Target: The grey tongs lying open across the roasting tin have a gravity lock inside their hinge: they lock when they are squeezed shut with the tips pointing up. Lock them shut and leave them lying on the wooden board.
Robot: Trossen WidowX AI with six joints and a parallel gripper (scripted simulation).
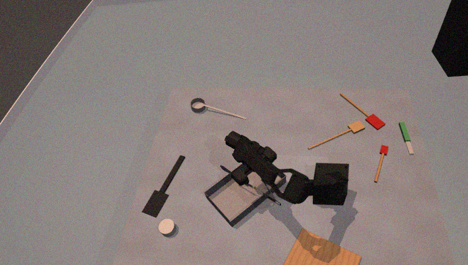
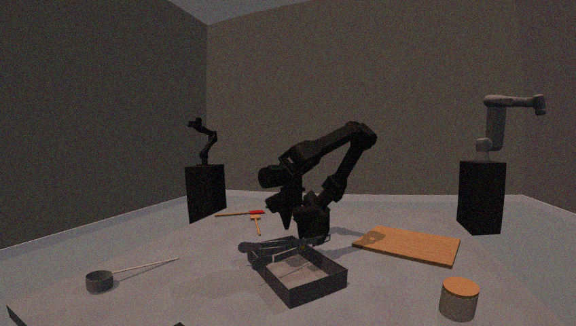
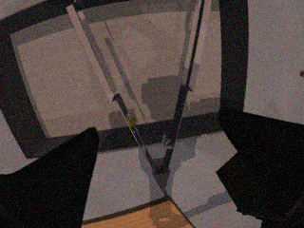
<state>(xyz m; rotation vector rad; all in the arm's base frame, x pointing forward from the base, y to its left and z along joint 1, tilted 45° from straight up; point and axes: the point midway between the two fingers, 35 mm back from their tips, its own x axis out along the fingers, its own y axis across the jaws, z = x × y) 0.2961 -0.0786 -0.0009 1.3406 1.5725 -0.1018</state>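
Observation:
The grey tongs [image 1: 275, 199] [image 2: 242, 247] [image 3: 178, 119] lie open in a V across the roasting tin [image 1: 250, 209] [image 2: 319, 286] [image 3: 234, 57]. Their hinge end sticks out past the rim on the board's side, and at least one tip sticks out past the opposite rim. A small yellow mark shows on one arm in the wrist view. My gripper [image 2: 299, 230] [image 3: 160, 123] is open and empty, pointing down above the tongs, with both arms between its spread fingers in the wrist view. In the top view my arm hides part of the tongs. The wooden board [image 1: 347, 257] [image 2: 420, 248] [image 3: 123, 218] bears no tongs.
A lidded jar [image 1: 166, 226] [image 2: 460, 301] and a black spatula [image 1: 155, 203] lie beyond the tin. A small round pot [image 1: 193, 110] [image 2: 98, 282] has a long pale handle [image 1: 226, 113]. Red-headed and tan-headed utensils and a green-handled tool [image 1: 404, 131] lie near my base.

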